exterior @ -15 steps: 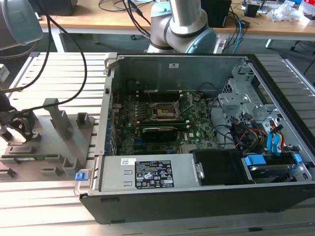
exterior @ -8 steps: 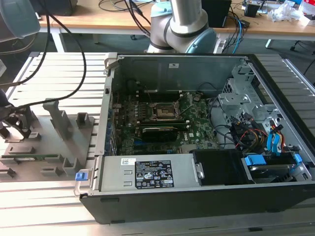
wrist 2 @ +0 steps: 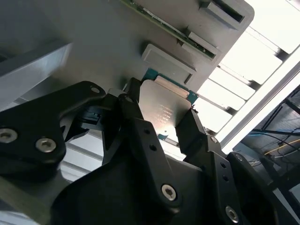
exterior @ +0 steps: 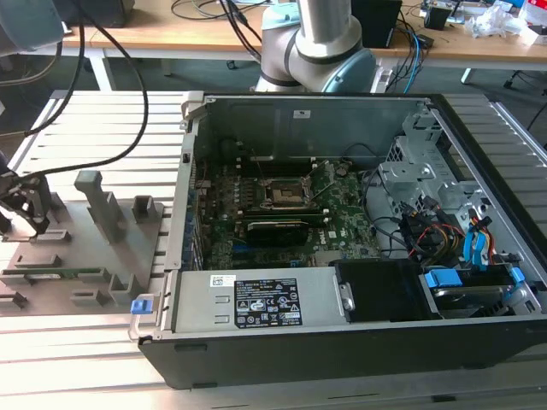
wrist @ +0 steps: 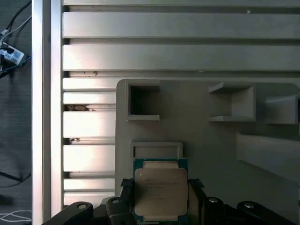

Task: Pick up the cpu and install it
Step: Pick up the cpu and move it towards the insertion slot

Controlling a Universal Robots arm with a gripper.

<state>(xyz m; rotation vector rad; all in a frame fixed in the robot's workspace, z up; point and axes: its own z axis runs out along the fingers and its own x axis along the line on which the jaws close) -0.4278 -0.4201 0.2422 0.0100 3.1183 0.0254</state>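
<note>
The exterior view looked down from afar over the computer case (exterior: 342, 222) and grey fixture (exterior: 81, 256), while both wrist views hung close above that fixture, the first straight down, the second slanting, sharing the cpu (wrist: 161, 191) (wrist 2: 165, 110).

The cpu (wrist: 161, 192), a square chip with a silvery top and green rim, is clasped between the black fingers (wrist: 126, 186) of the gripper (wrist: 161, 187), one finger set against each of two opposite edges. It is held in the air above the edge of a grey plastic holder (wrist: 201, 140), just beside a shallow rectangular frame (wrist: 156, 149) moulded there, with open pockets (wrist: 143, 101) farther off. The holder is borne by a slotted aluminium table (wrist: 178, 42), past whose rail cables (wrist: 10, 55) are seen.
</note>
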